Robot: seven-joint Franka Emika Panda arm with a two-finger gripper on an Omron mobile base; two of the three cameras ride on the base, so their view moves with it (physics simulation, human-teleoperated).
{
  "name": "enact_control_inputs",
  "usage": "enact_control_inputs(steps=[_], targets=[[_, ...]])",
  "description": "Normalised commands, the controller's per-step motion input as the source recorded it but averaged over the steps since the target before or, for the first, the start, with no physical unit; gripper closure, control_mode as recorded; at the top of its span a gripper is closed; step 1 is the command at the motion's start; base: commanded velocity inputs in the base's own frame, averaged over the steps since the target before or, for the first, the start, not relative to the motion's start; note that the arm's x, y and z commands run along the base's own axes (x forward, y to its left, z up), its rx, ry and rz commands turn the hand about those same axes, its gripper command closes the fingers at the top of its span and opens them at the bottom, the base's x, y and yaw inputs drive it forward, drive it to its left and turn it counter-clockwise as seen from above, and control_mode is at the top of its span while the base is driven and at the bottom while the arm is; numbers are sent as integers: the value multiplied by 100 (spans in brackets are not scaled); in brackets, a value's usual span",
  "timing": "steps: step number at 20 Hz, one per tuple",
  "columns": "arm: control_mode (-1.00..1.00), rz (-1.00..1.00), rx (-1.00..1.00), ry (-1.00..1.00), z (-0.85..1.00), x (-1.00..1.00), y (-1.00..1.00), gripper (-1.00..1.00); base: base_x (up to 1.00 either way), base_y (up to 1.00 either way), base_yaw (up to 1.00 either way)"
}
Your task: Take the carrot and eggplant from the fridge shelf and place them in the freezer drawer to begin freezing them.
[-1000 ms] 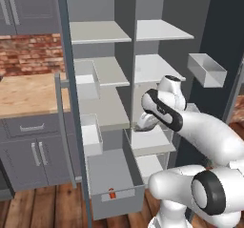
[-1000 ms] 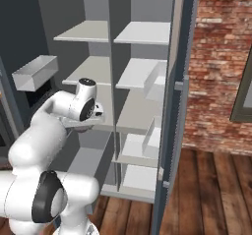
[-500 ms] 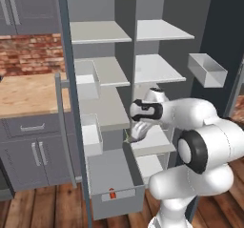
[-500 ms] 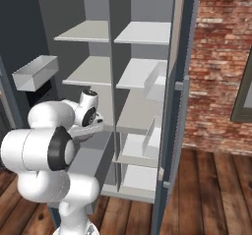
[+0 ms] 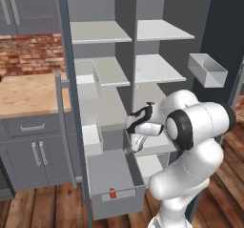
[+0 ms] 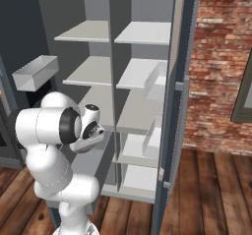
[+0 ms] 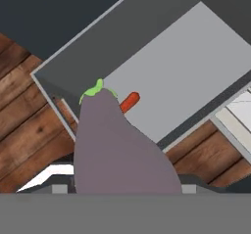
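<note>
In the hand view the eggplant (image 7: 117,150), dark purple with a green stem tip, looms large between my fingers, stem pointing away from the hand. My gripper (image 5: 136,143) is shut on it and hangs over the back of the open freezer drawer (image 5: 114,174), stem toward the drawer's grey floor (image 7: 186,66). The carrot (image 7: 130,101), a short orange-red stick, lies on that floor near one wall. From the left base view the carrot (image 5: 112,193) sits just behind the drawer's pale front panel. From the right, the gripper (image 6: 86,143) is partly covered by the arm.
Fridge shelves (image 5: 157,69) rise above the hand. White door bins (image 5: 88,79) hang on the open left door, and another bin (image 5: 207,69) on the right door. A wooden counter (image 5: 28,93) stands at left. Wood floor surrounds the drawer.
The hand has come down from shelf height toward the open drawer, with the eggplant still in it. The carrot has stayed where it lies.
</note>
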Motion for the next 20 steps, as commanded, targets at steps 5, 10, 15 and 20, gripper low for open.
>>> enact_control_inputs(steps=[5, 10, 15, 20], targets=[[-100, 7, 0, 0, -65, 0, 12, 100, 0, 0, 0], [-100, 4, 0, -1, -57, 0, 0, 100, 0, 0, 0], [-100, 1, 0, 0, -47, 0, 4, 100, 0, 0, 0], [-100, 0, 0, 0, -42, 11, 6, 100, 0, 0, 0]])
